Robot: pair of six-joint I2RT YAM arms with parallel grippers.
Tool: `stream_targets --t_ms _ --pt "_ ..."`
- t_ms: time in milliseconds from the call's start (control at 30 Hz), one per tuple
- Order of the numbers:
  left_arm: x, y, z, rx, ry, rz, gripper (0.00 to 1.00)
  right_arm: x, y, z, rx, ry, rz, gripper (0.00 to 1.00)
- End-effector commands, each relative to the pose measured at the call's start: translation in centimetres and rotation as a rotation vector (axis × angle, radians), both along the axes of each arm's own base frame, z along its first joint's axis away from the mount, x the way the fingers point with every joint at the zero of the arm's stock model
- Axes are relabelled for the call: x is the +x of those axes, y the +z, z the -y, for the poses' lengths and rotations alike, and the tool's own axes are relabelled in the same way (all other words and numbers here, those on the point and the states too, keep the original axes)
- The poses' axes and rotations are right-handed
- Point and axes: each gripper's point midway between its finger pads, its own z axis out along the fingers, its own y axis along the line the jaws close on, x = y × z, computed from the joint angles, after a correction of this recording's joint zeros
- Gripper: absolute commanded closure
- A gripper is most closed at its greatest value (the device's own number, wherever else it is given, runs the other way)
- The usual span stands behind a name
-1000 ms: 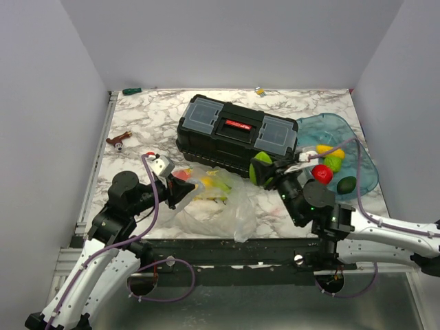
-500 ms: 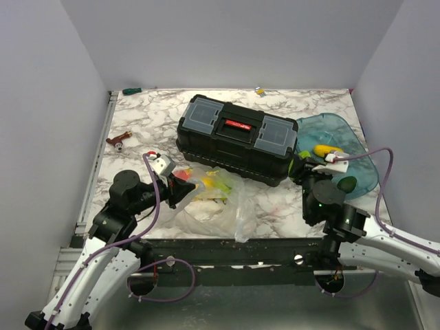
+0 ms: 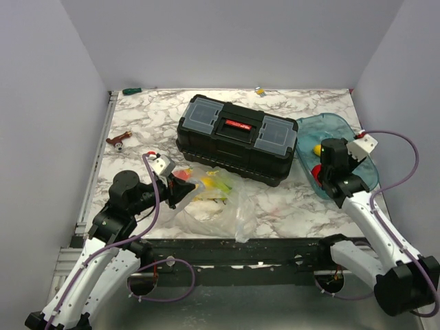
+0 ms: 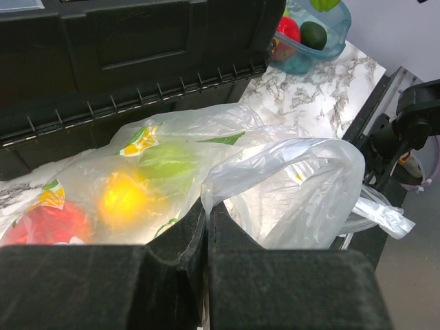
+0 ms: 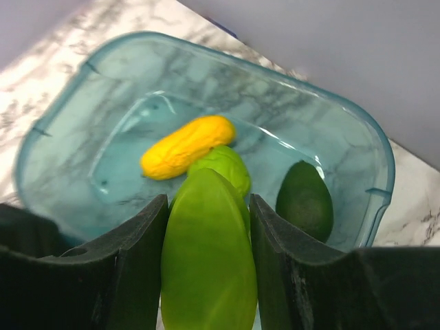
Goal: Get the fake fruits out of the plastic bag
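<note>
The clear plastic bag [image 3: 213, 199] lies in front of the black toolbox; it also shows in the left wrist view [image 4: 275, 185]. Inside it are a red fruit [image 4: 41, 223], a yellow fruit [image 4: 124, 199] and a green fruit [image 4: 168, 165]. My left gripper [image 4: 206, 206] is shut on a fold of the bag's film. My right gripper [image 5: 206, 227] is shut on a light green fruit [image 5: 206, 268] and holds it over the blue tray [image 5: 62, 124]. In the tray lie a yellow fruit [image 5: 187, 146], a light green fruit [image 5: 227, 163] and a dark green fruit [image 5: 304, 199]. A red fruit [image 3: 316, 171] shows at the tray's near side.
The black toolbox [image 3: 237, 137] stands closed behind the bag. A brown tool [image 3: 118, 141] lies at the left, a green item [image 3: 131, 90] and a small yellow item [image 3: 260, 90] at the back edge. Grey walls close in both sides.
My right arm has swung right and back with the light green fruit, from the toolbox's right end to above the blue tray. The left arm and the bag have not moved.
</note>
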Motion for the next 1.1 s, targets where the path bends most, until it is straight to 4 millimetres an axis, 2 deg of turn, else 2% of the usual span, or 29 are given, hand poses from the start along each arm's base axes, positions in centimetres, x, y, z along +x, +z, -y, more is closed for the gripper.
stream_targets --t_ms 0,133,267,500,667,767,1067 --pt "-0.1 0.8 -0.1 -0.010 0.001 0.024 1.00 0.3 -4.3 1.4 0.135 -0.078 -0.055 0.90" --pt "0.0 0.8 -0.1 -0.008 0.002 0.022 1.00 0.1 -6.6 3.6 0.138 -0.171 -0.103 0.90" --pt "0.0 0.8 -0.1 -0.007 0.004 0.022 1.00 -0.4 -8.6 4.8 0.126 -0.218 -0.153 0.87" --pt "0.1 0.5 0.0 -0.002 0.002 0.012 1.00 -0.3 -10.3 5.1 0.149 -0.213 -0.174 0.81" --pt "0.0 0.7 -0.1 -0.004 0.003 0.022 1.00 0.5 -12.9 4.3 0.182 -0.183 -0.233 0.74" --pt "-0.1 0.8 -0.1 -0.007 0.003 0.028 1.00 0.5 -14.8 4.2 0.186 -0.176 -0.295 0.64" --pt "-0.2 1.0 -0.1 -0.011 0.000 0.033 1.00 0.9 -14.8 3.4 0.206 -0.111 -0.294 0.32"
